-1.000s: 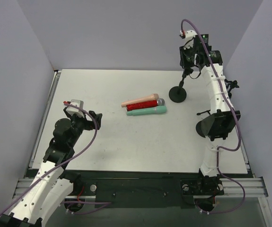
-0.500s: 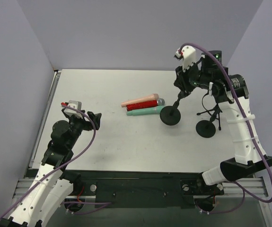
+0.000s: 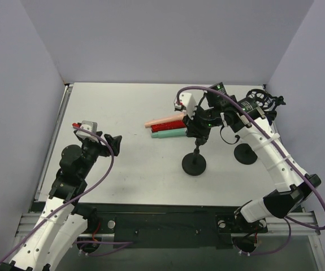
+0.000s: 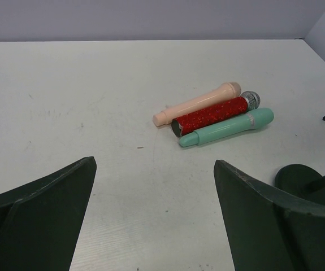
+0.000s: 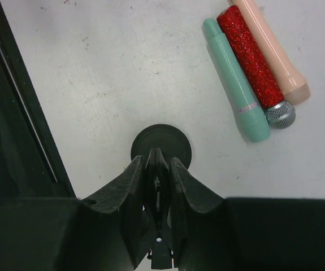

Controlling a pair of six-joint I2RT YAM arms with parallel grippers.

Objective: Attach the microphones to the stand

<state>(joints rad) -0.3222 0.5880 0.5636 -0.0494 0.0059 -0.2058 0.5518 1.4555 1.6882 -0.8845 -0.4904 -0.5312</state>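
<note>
Right pincer (image 5: 159,165) clamped the stand (image 3: 194,164) by its post, base near the three microphones (image 3: 167,127) lying side by side; left pincer (image 4: 154,164) gaped empty. I judged a swinging base could scatter them.

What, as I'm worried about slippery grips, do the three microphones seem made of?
Pink microphone: smooth matte plastic, it seems, evenly coloured.
Mint green microphone: likewise plastic, slight sheen.
Red microphone: sparkling glitter coating; silver mesh head, metal or metallised plastic.
</note>
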